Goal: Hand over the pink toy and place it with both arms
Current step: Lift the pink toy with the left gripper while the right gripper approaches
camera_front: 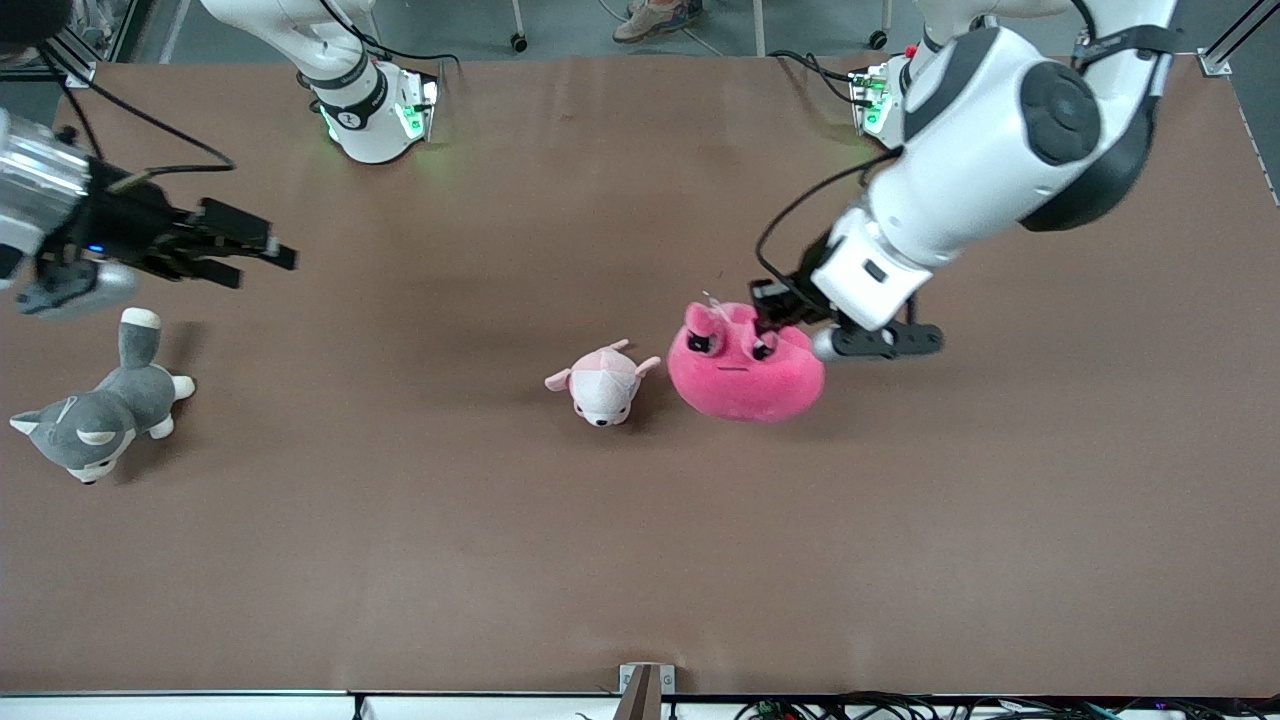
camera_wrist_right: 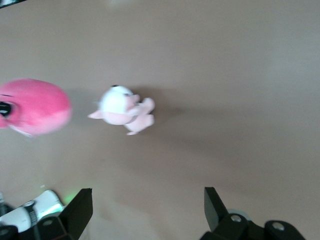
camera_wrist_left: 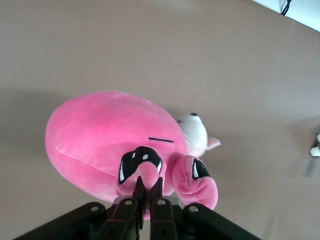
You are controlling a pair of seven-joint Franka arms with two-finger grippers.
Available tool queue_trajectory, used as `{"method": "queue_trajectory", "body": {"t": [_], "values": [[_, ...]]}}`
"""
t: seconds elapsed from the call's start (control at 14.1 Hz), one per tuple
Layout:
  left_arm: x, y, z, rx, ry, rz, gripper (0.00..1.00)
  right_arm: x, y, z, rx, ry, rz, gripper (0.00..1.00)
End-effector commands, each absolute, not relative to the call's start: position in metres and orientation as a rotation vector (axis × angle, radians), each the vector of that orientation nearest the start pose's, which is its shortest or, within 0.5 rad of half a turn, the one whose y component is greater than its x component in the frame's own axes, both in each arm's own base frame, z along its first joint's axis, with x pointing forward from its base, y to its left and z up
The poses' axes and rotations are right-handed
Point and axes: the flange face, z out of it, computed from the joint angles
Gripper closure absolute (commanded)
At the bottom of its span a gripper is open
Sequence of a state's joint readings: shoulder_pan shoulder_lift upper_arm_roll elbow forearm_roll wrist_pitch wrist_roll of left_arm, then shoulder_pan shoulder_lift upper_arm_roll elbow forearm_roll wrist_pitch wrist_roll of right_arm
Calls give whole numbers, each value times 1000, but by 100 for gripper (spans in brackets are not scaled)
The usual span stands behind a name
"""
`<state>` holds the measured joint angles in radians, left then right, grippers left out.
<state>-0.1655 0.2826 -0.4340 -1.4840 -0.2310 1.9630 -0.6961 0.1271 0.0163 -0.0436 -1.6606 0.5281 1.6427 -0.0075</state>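
Note:
The pink toy [camera_front: 745, 365], a round hot-pink plush with black eyes, is held up in the air over the brown table near its middle. My left gripper [camera_front: 765, 325] is shut on the plush's top at one of its eyes; in the left wrist view the toy [camera_wrist_left: 100, 140] fills the middle and my left gripper [camera_wrist_left: 146, 186] pinches a fold of pink fabric. My right gripper [camera_front: 262, 255] is open and empty, over the table toward the right arm's end; in the right wrist view its gripper [camera_wrist_right: 147, 200] has its fingers wide apart and the toy [camera_wrist_right: 35, 106] shows at the edge.
A small pale pink-and-white plush [camera_front: 603, 382] lies below the pink toy toward the right arm's end; it also shows in the right wrist view [camera_wrist_right: 122, 110]. A grey-and-white plush dog [camera_front: 100, 410] lies at the right arm's end of the table.

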Motion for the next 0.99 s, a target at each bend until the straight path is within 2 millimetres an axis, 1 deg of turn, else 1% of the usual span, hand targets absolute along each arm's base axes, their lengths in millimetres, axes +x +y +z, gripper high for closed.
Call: {"method": "queue_trajectory", "body": {"t": [0.0,0.07,0.14,0.21,0.28,0.35,0.42,0.5,0.57,0.64,0.71,0.78,0.92], "values": [[546,-388,566,-3532,-498,119,98,570,128,580,-2495,-48,100,24],[537,-403,568,-3527,-533,140,98,573,133,574,-2451,-35,122,27],[530,-412,568,-3519,-556,158,98,576,138,569,-2399,-20,140,32],[524,-419,568,-3509,-579,165,99,579,143,565,-2358,-9,157,33],[519,-425,568,-3503,-596,177,99,578,156,561,-2335,-21,175,33],[514,-431,568,-3496,-624,193,99,577,166,558,-2335,-37,187,33],[510,-437,566,-3491,-643,215,99,577,172,558,-2331,-42,180,33],[507,-445,560,-3479,-673,242,99,575,186,558,-2334,-56,178,33],[502,-453,560,-3477,-696,253,99,572,198,557,-2336,-53,194,33],[499,-460,556,-3470,-726,269,99,569,215,558,-2340,-40,200,33],[499,-464,557,-3469,-741,275,99,566,226,559,-2344,-27,199,33],[500,-465,555,-3466,-760,285,99,562,240,555,-2347,-28,220,33],[495,-472,563,-3469,-785,286,100,558,258,547,-2362,-46,237,33]]}}
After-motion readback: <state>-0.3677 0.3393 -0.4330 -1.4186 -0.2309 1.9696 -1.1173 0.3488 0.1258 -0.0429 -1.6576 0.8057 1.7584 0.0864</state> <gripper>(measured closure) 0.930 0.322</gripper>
